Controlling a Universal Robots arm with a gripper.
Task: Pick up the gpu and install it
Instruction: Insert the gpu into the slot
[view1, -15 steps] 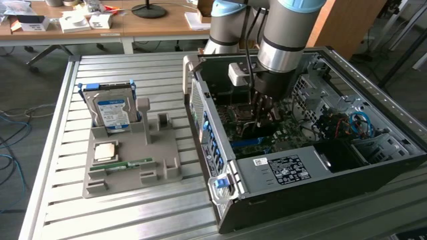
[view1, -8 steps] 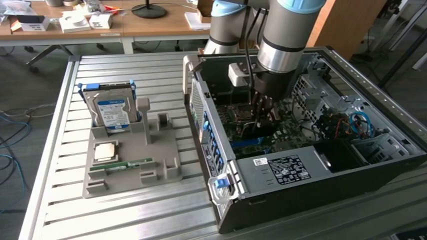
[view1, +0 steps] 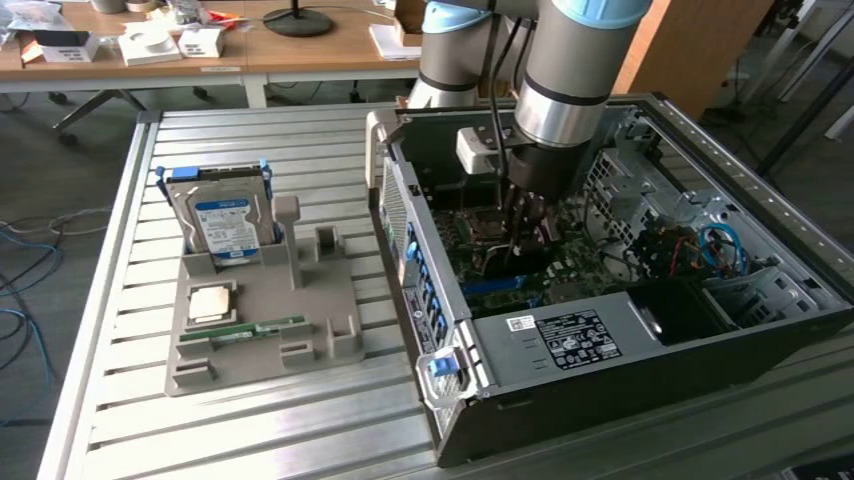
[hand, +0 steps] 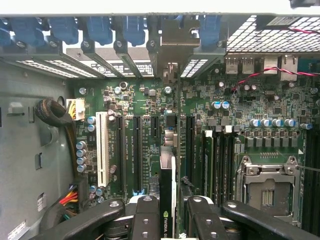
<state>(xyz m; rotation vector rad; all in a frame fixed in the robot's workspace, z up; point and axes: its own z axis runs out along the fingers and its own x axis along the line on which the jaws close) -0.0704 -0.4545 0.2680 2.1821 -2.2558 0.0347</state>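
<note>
Table (view1: 267, 420): slatted metal bench carrying everything else.
Computer case (view1: 400, 230): lies on its side with the panel off, so the board inside faces up and can be reached from above.
Arm (view1: 574, 90): reaches straight down into the open case.
Tray (view1: 280, 300): grey parts holder just beside the case, on the exterior view's left.
Motherboard (hand: 240, 100): green, with long expansion slots running toward the rear wall.
Hard drive (view1: 227, 225): upright in the tray, untouched.
Gpu (hand: 170, 175): inside the case, held on edge above the slots, its bracket end pointing at the rear openings, probably to line it up. Whether it has reached a slot cannot be told.
Gripper (hand: 169, 215): jaws drawn narrow, clamping the gpu from both sides.
Memory stick (view1: 247, 328): on its long edge in the tray.
</note>
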